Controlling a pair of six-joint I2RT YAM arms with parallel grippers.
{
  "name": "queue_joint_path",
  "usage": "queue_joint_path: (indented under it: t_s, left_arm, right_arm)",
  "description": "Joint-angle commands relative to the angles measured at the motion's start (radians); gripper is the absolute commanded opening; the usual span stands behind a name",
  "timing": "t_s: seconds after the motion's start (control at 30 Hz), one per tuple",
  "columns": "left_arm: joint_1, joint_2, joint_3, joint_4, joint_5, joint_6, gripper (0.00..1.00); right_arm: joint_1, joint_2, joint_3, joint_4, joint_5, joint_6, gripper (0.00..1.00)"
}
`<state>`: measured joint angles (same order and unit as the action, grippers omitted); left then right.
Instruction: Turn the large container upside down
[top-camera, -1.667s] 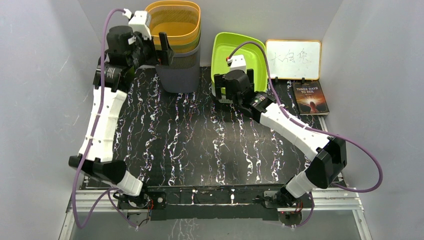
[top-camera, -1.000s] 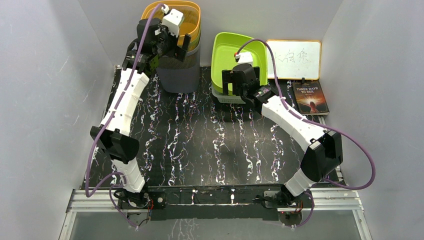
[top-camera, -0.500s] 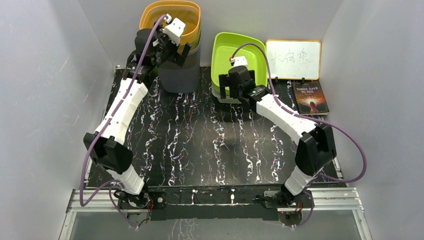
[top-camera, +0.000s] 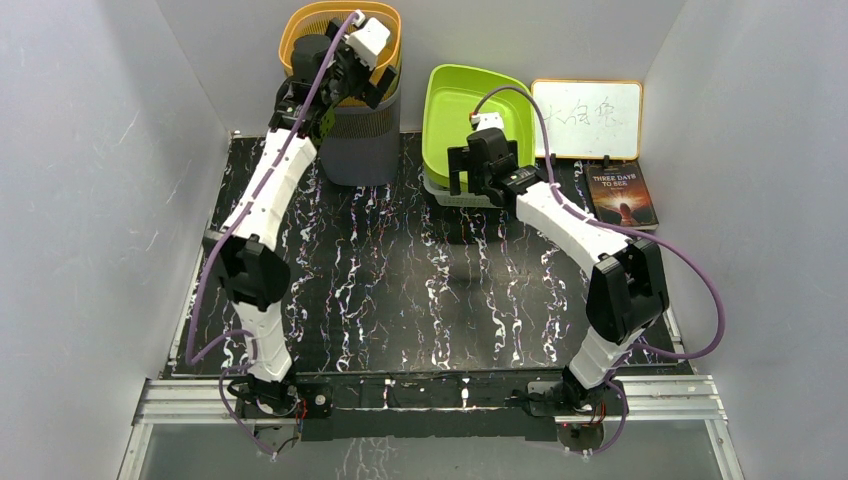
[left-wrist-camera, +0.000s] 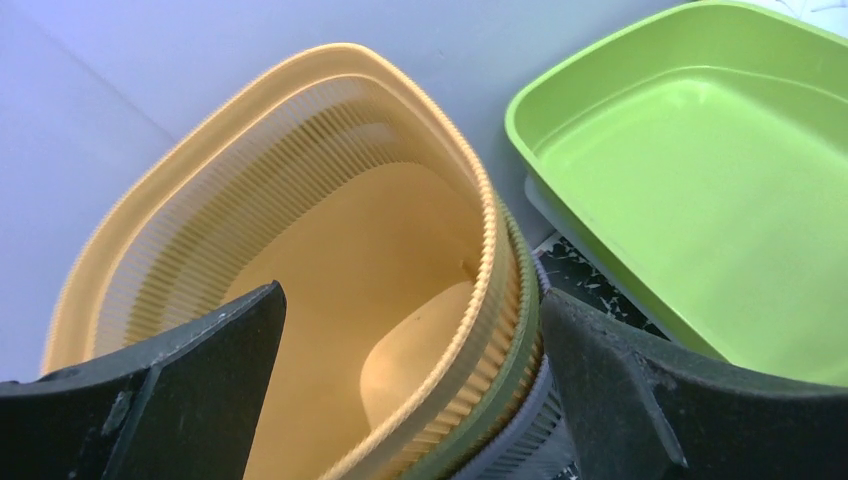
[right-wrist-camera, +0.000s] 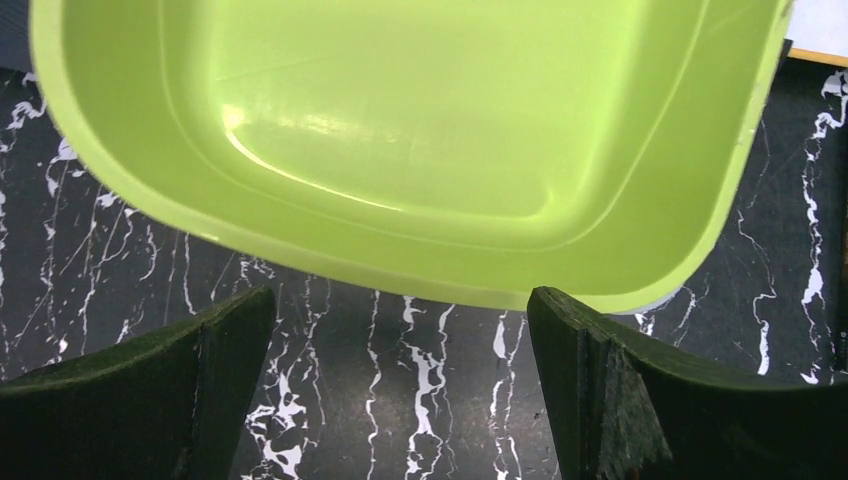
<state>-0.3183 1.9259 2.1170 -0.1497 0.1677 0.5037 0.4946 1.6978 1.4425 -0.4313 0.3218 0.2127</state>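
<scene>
A tall stack of nested baskets stands at the back left: an orange basket (top-camera: 303, 28) inside a green one, inside a grey basket (top-camera: 355, 150). My left gripper (top-camera: 352, 85) is open and straddles the stack's right rim. In the left wrist view the left gripper (left-wrist-camera: 415, 400) has one finger inside the orange basket (left-wrist-camera: 330, 250) and one finger outside it. A lime green tub (top-camera: 455, 100) sits upright at the back centre. My right gripper (top-camera: 468, 168) is open just in front of its near rim. In the right wrist view the right gripper (right-wrist-camera: 400, 390) is empty below the tub (right-wrist-camera: 430, 130).
A whiteboard (top-camera: 585, 118) leans on the back wall at right, with a dark book (top-camera: 622, 195) lying before it. A pale tray (top-camera: 455, 198) shows under the green tub. The black marbled table (top-camera: 400, 290) stretches forward. Grey walls close in on three sides.
My left gripper swung from the left side of the basket stack up and right onto its rim. My right gripper shifted slightly along the green tub's near edge, still open.
</scene>
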Motion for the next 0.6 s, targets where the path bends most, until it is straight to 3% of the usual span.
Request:
queue_joint_path:
  t_s: [0.0, 0.13, 0.33, 0.57]
  left_arm:
    - [-0.005, 0.043, 0.158, -0.126, 0.118, 0.018, 0.98]
    - [-0.005, 0.054, 0.167, -0.116, 0.146, -0.005, 0.89]
    - [-0.004, 0.074, 0.144, -0.151, 0.116, -0.005, 0.62]
    - [-0.004, 0.065, 0.143, -0.218, 0.088, 0.020, 0.50]
  right_arm:
    - [-0.043, -0.030, 0.037, 0.026, -0.018, -0.016, 0.98]
    - [-0.079, -0.054, 0.008, 0.030, -0.025, -0.021, 0.98]
    - [-0.122, -0.084, -0.055, 0.049, -0.051, -0.009, 0.98]
    - [-0.131, -0.082, -0.055, 0.048, -0.056, 0.003, 0.98]
